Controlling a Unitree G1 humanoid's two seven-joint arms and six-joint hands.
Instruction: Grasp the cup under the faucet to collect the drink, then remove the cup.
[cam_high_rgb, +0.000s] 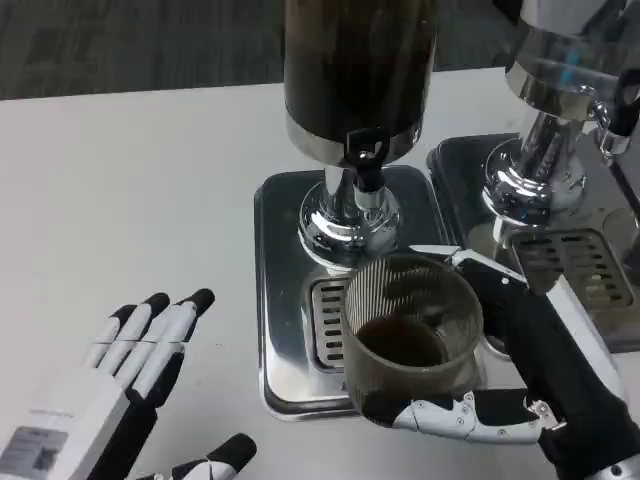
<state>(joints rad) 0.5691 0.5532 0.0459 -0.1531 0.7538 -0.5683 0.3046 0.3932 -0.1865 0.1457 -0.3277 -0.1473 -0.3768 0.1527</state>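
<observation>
A clear ribbed cup (411, 330) with dark drink in its bottom stands over the drip grate (327, 322) of the near dispenser's steel tray (280, 250). My right hand (520, 385) grips the cup from the right, fingers wrapped around its back and thumb in front. The black faucet (365, 160) of the dark drink dispenser (358, 70) sits just behind and above the cup's rim. My left hand (130, 385) hovers open over the lower left of the table, fingers spread, holding nothing.
A second chrome dispenser (560, 110) with its own tray and grate (575, 265) stands to the right, close behind my right forearm. The white table (130, 190) stretches bare to the left.
</observation>
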